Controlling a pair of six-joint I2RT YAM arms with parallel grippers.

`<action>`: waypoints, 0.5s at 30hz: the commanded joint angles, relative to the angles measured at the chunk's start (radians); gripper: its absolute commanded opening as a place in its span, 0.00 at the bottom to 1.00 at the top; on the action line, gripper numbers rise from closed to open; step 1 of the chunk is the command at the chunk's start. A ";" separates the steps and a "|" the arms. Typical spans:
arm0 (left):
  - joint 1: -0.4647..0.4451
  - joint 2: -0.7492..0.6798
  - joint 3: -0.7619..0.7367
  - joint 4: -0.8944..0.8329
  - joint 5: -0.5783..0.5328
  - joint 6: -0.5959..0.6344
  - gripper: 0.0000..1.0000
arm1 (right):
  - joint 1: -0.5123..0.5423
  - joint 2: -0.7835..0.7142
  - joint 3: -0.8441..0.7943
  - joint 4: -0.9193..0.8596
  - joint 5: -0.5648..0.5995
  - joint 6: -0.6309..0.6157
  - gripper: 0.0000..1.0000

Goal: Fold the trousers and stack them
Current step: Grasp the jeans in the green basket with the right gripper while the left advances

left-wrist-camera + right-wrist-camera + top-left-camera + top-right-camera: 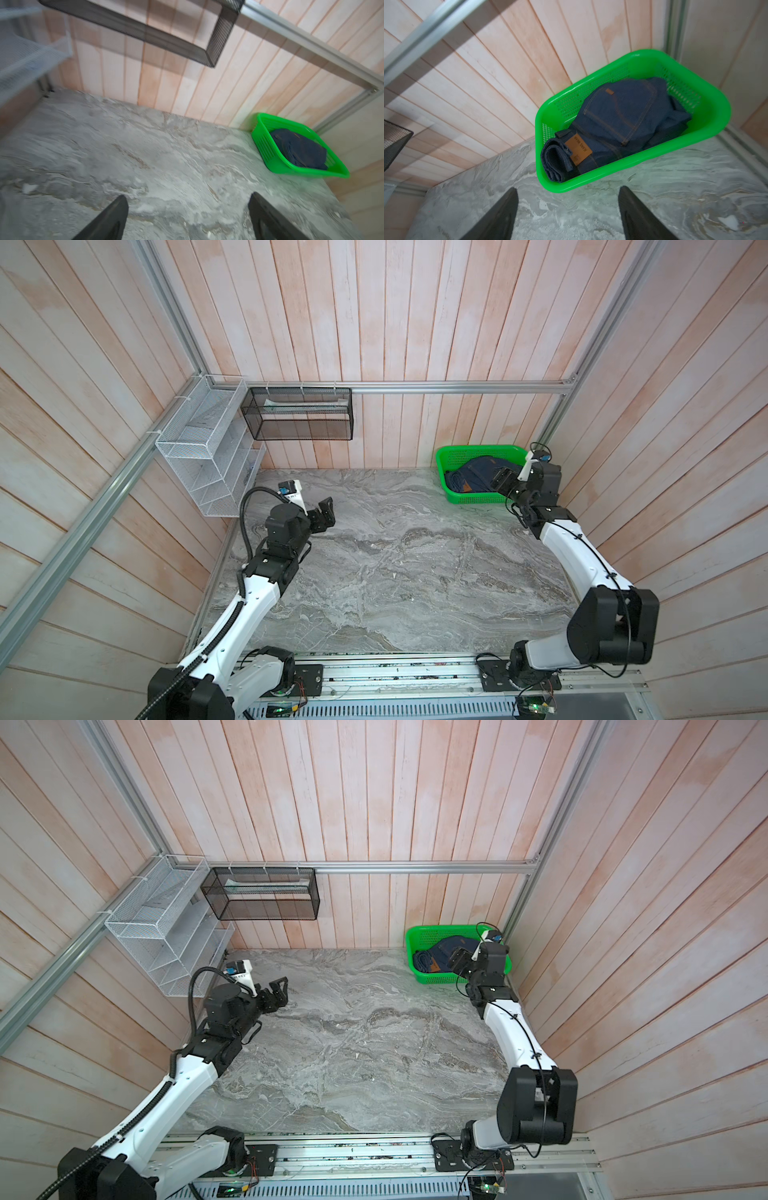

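Trousers (623, 124) of dark navy denim lie bundled in the green basket (720, 108), brown waistband patch (578, 149) and a tan-stitched back pocket facing up, one end rolled against the basket's wall. The basket sits on the grey marble table (395, 564) in the far right corner, against the plank wall. The right gripper (568, 188) hangs just before the basket's rim, jaws spread, holding nothing. The left gripper (326, 510) hovers over the table's far left side, well apart from the basket, jaws also spread and empty. Behind it a white wire rack (208, 456) and a black mesh shelf (299, 414) hang on the wall.
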State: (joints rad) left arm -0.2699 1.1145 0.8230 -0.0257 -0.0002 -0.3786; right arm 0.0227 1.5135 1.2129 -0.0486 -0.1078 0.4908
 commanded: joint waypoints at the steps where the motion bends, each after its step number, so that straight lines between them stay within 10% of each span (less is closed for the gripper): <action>1: -0.047 0.076 0.032 -0.019 0.160 -0.057 0.90 | 0.042 0.100 0.129 -0.140 -0.067 0.017 0.77; 15: -0.152 0.281 0.070 0.072 0.272 -0.113 0.90 | 0.119 0.537 0.598 -0.219 0.036 0.007 0.69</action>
State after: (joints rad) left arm -0.4175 1.3815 0.8619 0.0212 0.2310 -0.4797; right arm 0.1188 2.0006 1.7351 -0.2184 -0.1085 0.5041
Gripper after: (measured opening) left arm 0.902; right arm 0.690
